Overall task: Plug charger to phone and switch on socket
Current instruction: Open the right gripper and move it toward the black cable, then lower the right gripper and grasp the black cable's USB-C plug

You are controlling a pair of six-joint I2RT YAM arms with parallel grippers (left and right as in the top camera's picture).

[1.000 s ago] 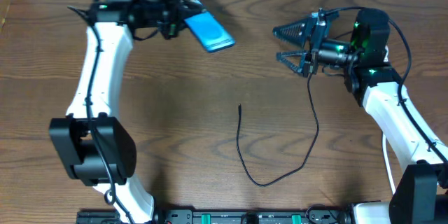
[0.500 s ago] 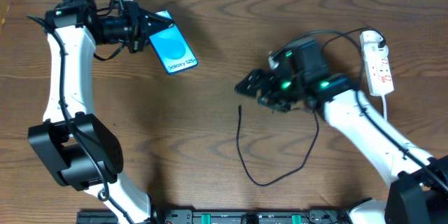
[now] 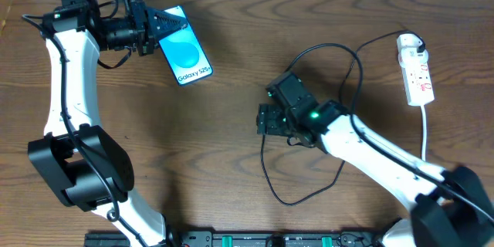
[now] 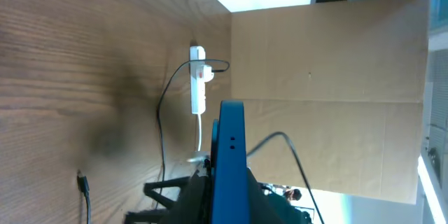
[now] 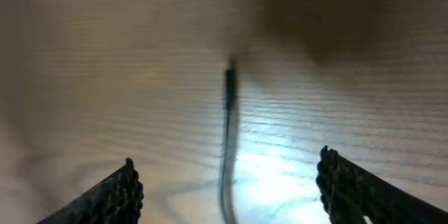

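Left tool point(image 3: 157, 28) clamped on the phone point(image 3: 186, 55); right tool point(image 3: 264, 120) spread wide above the charger point(image 3: 265, 171).
Phone held screen-up over the tabletop's point(image 3: 193, 162) far left. The plug tip point(image 5: 229, 84) lies untouched between the parted jaws, and the socket point(image 3: 415, 68) sits far right.

Soft even light overhead; right wrist view blurred, glary.

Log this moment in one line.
left gripper: shut on phone | right gripper: open above charger tip | socket: untouched
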